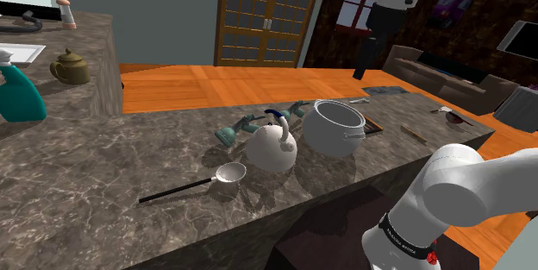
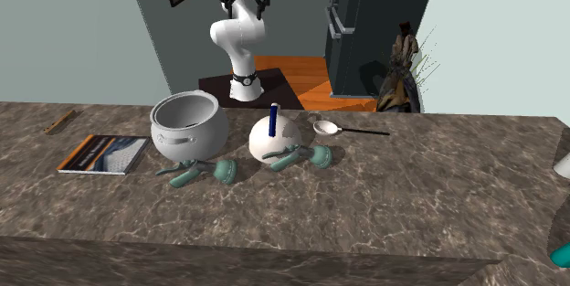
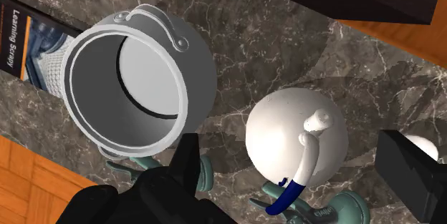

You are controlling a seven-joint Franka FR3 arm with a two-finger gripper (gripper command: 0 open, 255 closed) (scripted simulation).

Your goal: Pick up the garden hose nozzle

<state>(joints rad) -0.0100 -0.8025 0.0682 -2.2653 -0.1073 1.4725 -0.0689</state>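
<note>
Teal nozzle [image 2: 195, 174] lies on the marble counter [image 2: 411, 204] just beside the pot [image 2: 206, 134], second nozzle [image 2: 301, 156] by the kettle [image 2: 265, 143] — gripper [image 3: 294, 154] hangs above, fingers wide apart, empty.

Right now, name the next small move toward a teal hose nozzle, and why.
Probably shift the open black gripper sideways, from above the gap by the round white kettle to over the teal pistol-shaped nozzle beside the grey pot: it hangs high, over the gap between pot and kettle.
</note>
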